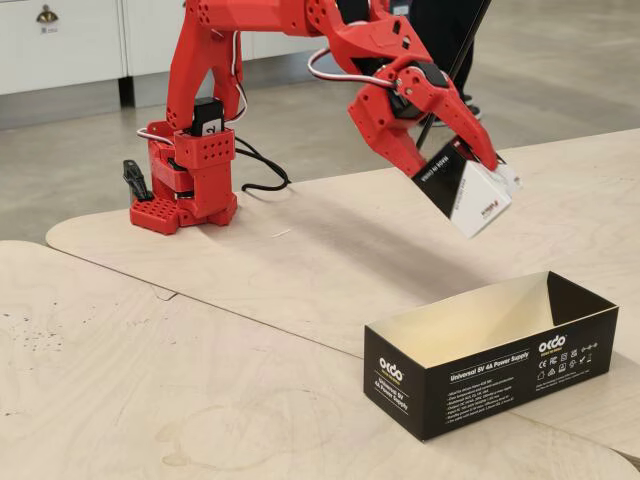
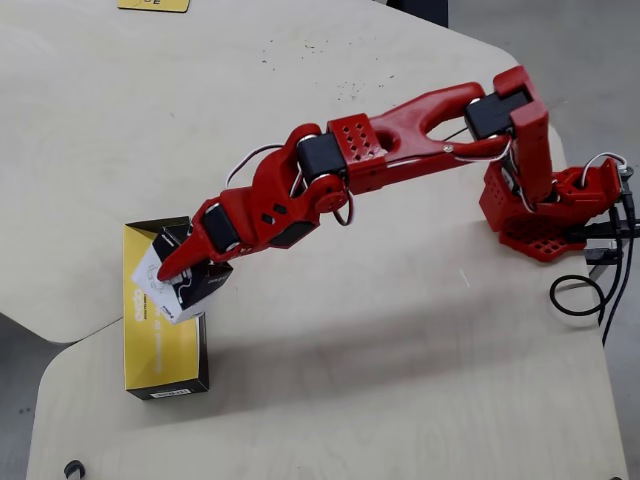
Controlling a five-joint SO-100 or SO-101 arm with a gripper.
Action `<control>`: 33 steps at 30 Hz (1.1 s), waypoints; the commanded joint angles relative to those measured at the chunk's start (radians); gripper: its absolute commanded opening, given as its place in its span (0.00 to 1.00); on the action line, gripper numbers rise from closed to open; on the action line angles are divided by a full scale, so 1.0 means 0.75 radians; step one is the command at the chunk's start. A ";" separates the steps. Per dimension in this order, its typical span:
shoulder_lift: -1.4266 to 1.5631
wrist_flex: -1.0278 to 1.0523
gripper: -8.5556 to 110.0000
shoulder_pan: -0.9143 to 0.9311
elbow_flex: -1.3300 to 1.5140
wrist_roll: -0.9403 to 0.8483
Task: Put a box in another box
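Note:
My red gripper is shut on the small black-and-white carton and holds it tilted in the air, above and behind the long black box. That box lies open on the table at the front right of the fixed view, with white "Universal 5V 4A Power Supply" print and a tan inside. In the overhead view the gripper holds the carton over the upper right part of the long box, which shows a yellowish inside.
The arm's red base is clamped at the back left of the light wooden table, with black cables beside it. In the overhead view the base sits at the right edge. The table has rounded edges and seams.

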 commanded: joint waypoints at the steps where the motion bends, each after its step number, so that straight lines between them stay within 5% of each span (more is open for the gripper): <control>1: -0.006 -0.088 0.18 -0.010 -0.125 0.022; 13: -0.151 -0.290 0.18 0.037 -0.057 -0.084; 33: -0.045 -0.231 0.43 0.082 0.082 -0.190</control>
